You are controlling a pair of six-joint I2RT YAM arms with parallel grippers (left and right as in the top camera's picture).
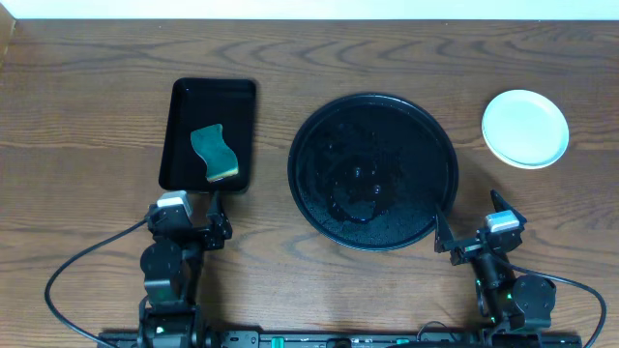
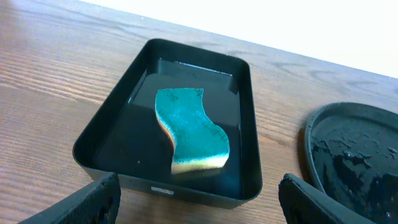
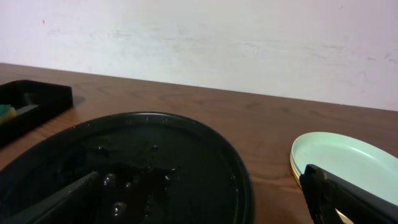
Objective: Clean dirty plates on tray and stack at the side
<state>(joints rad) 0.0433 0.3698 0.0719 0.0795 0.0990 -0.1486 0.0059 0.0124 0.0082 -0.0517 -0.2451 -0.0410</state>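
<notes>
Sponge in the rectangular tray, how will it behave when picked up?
The sponge probably squashes easily: yellow foam shows under its teal scrub layer. It lies in the seemingly dry rectangular tray, so it may not drip.

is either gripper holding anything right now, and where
Nothing is held: the left gripper and right gripper are both open and empty.

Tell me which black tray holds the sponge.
The smaller rectangular tray on the left; the green sponge lies in it. The round tray holds only droplets.
</notes>
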